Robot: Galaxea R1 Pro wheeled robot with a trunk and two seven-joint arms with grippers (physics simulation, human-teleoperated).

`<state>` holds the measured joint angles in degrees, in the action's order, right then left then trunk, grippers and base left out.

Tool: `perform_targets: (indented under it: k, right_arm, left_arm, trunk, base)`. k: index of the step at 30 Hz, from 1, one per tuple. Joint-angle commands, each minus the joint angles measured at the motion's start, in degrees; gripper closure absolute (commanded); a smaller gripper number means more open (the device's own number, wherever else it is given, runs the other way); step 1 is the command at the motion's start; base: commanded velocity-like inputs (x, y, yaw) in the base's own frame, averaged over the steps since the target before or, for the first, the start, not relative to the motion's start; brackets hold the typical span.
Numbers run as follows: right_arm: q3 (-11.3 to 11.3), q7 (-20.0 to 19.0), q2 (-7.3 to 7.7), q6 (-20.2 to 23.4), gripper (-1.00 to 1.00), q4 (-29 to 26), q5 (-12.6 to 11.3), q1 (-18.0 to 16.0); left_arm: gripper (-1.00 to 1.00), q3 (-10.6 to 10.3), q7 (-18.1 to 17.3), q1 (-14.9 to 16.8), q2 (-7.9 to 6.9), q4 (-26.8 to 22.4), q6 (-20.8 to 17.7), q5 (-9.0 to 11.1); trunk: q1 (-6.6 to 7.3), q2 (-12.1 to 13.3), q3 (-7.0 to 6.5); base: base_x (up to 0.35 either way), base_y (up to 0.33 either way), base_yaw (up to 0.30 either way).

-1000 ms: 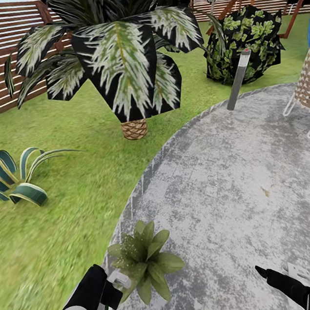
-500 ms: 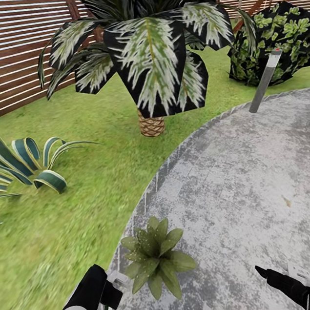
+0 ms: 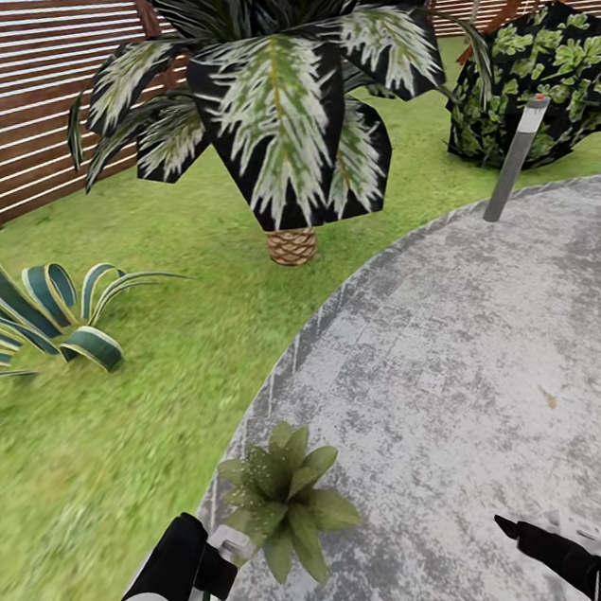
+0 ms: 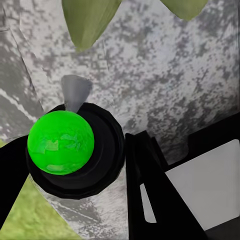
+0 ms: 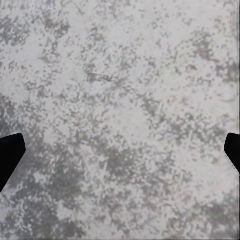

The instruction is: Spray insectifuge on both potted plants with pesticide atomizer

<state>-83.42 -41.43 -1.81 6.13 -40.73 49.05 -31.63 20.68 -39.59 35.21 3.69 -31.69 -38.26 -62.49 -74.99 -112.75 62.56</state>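
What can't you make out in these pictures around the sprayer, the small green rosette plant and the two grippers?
- Whitish-grey, green-capped pesticide atomizer: head view, body hidden by the black left gripper; nozzle aim unclear.
- Small dull-green rosette potted plant: left wrist view, only leaf tips, cut by the edge.
- Second rosette: whereabouts cannot be told.
- Right gripper: right wrist view, fingertips cut by both edges over round grey paved patch.

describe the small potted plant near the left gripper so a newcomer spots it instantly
Start at the round grey paved patch in the lawn, then follow its near-left edge toward the left gripper. The potted plant sits there: a low rosette of pointed dull-green leaves, no pot visible, far smaller than the big palm and unstriped, unlike the blue-green agave.
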Motion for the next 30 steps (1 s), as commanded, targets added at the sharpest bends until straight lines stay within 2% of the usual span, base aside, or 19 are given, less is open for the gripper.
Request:
perform_targets:
  k: [1, 25, 30]
  right_arm:
    - [-0.32, -0.41, -0.04, 0.29, -1.0, -0.14, 0.17, -0.1]
    - [-0.34, -0.41, -0.03, 0.29, -1.0, -0.14, 0.17, -0.1]
    - [-0.34, -0.41, -0.03, 0.29, -1.0, -0.14, 0.17, -0.1]
  left_arm:
    - [1.0, 0.48, -0.46, 0.04, 0.08, -0.13, -0.15, -0.52]
    - [1.0, 0.41, -0.49, 0.04, 0.09, -0.13, -0.15, -0.49]
    - [1.0, 0.41, -0.49, 0.04, 0.13, -0.13, -0.15, -0.49]
  trunk:
    - [0.01, -0.02, 0.04]
    - [0.23, 0.38, -0.14]
    - [1.32, 2.38, -0.99]
  base:
    - [0.0, -0.127, 0.0]
    - [0.0, -0.008, 0.0]
    - [0.0, 0.0, 0.0]
